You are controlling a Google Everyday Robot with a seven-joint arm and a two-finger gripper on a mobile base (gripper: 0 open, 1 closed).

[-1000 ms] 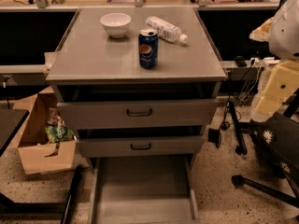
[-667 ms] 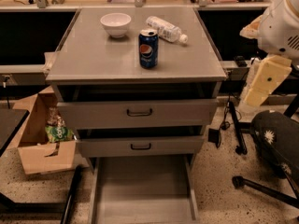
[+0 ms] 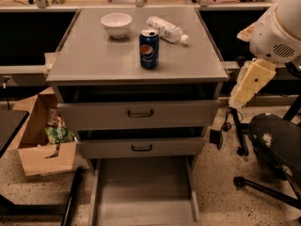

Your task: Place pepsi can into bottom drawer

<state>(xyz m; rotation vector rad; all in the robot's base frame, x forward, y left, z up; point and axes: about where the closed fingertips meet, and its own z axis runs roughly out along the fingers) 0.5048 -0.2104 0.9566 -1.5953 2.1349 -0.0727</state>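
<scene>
- The pepsi can [image 3: 149, 49] stands upright on the grey surface [image 3: 89, 60] of the cabinet, close to the middle. Its round logo faces the camera.
- A white bowl [image 3: 116, 24] sits at about 10 o'clock from the can, a little apart from it.
- A clear plastic bottle [image 3: 165, 29] lies on its side at about 1 o'clock from the can. It is near the can but does not touch it.
- The bottom drawer [image 3: 141, 192] is pulled out wide at 6 o'clock, low by the floor. The can is not in it.
- Two more grey drawers sit above it, the top drawer [image 3: 140, 113] and the middle drawer [image 3: 141, 148]. Each has a dark handle and is pulled out a tiny bit.
- The gripper [image 3: 247, 86] hangs at about 3 o'clock from the cabinet, off its right edge and well apart from the can. It is a pale yellow part under the big white arm [image 3: 282, 27]. The gripper is spread. It holds nothing.
- A cardboard box [image 3: 37, 145] sits on the floor at 9 o'clock, with a green packet [image 3: 59, 133] in it.
- A dark chair [image 3: 275, 140] stands at 4 o'clock.
</scene>
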